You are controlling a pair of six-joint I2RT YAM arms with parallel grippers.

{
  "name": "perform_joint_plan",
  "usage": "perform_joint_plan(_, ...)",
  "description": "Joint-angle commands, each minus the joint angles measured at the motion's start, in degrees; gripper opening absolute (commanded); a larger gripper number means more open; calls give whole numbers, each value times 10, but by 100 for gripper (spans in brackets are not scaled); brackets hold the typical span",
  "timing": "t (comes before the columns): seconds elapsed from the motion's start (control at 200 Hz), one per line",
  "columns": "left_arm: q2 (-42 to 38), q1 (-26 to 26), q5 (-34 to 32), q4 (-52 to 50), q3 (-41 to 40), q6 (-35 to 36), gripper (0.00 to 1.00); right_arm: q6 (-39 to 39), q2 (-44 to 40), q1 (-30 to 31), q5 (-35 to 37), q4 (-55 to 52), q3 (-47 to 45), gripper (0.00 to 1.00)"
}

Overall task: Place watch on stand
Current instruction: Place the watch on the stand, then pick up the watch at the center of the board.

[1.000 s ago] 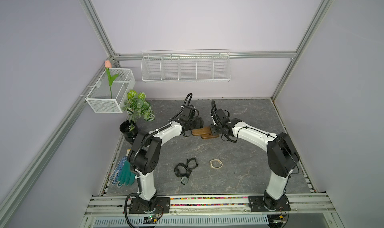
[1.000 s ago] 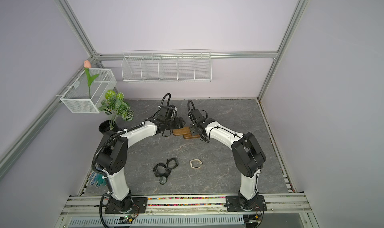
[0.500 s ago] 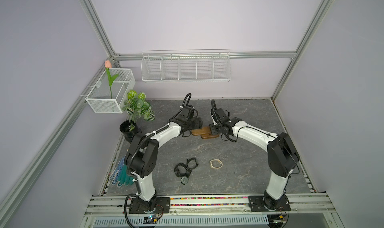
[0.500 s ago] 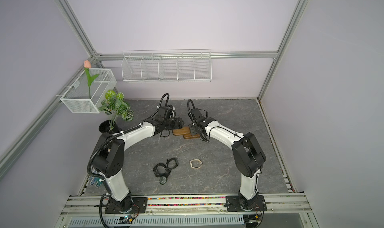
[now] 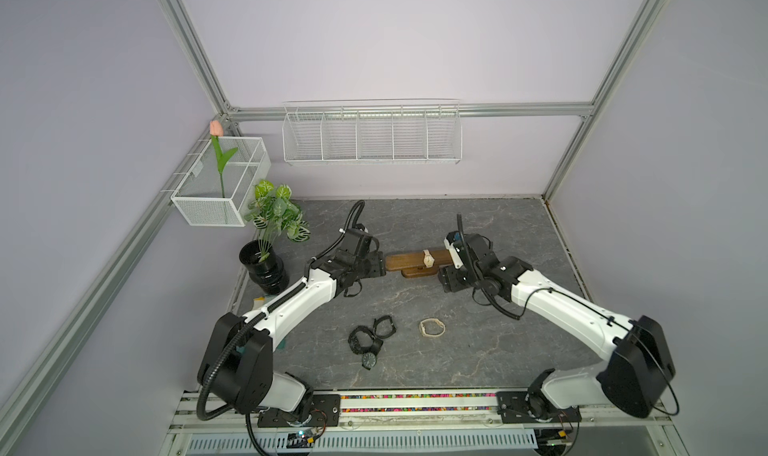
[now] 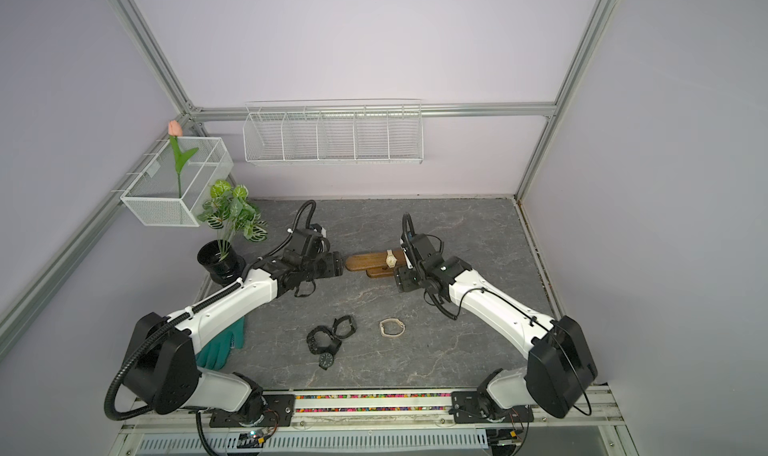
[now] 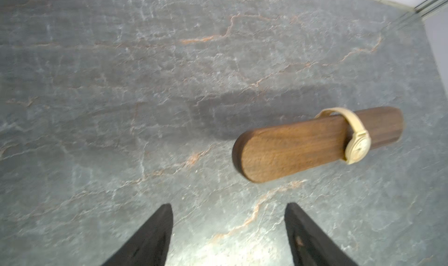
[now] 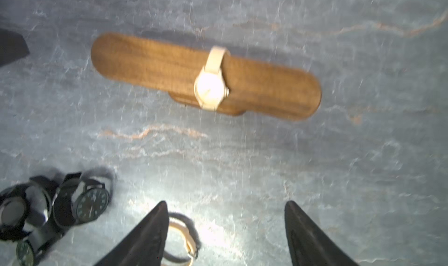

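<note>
Grey tabletop [image 5: 415,225], frame centre: right gripper [image 8: 226,202] has spread wide, empty, and backed off, leaving the cream watch [image 5: 428,259] ringing the stand [image 5: 403,261]; left gripper [image 7: 228,203] gapes empty too.

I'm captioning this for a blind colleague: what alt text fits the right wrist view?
A cream watch is strapped around the wooden stand on a grey stone-patterned table. Black watches and a second cream watch lie on the table nearer the open right pincer.
</note>
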Motion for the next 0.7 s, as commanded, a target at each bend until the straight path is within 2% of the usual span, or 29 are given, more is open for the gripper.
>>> perform_joint_plan(0.0, -43, -30, -33, -68, -44, 2, 75, 35, -51, 6, -60, 9, -89, 78)
perform_joint_plan(0.11, -93, -41, -47, -49, -80, -13, 74, 55, -88, 17, -110, 13, -126, 77)
perform_joint_plan(0.2, -148, -42, -100, -20, -130, -51, 75, 71, -99, 39, -122, -3, -124, 74)
perform_joint_plan(0.325, -224, -42, -128, 17, -192, -73, 76, 92, -97, 70, -136, -1, -119, 70)
perform_joint_plan(0.43, -284, -42, -154, 38, -240, -101, 78, 111, -59, 83, -157, 2, -91, 66)
perform_joint_plan(0.54, -335, -41, -164, 79, -291, -96, 82, 112, 3, 111, -141, -21, -34, 61)
perform_joint_plan(0.695, -366, -41, -158, 82, -312, -95, 86, 122, 85, 139, -105, -74, 21, 51)
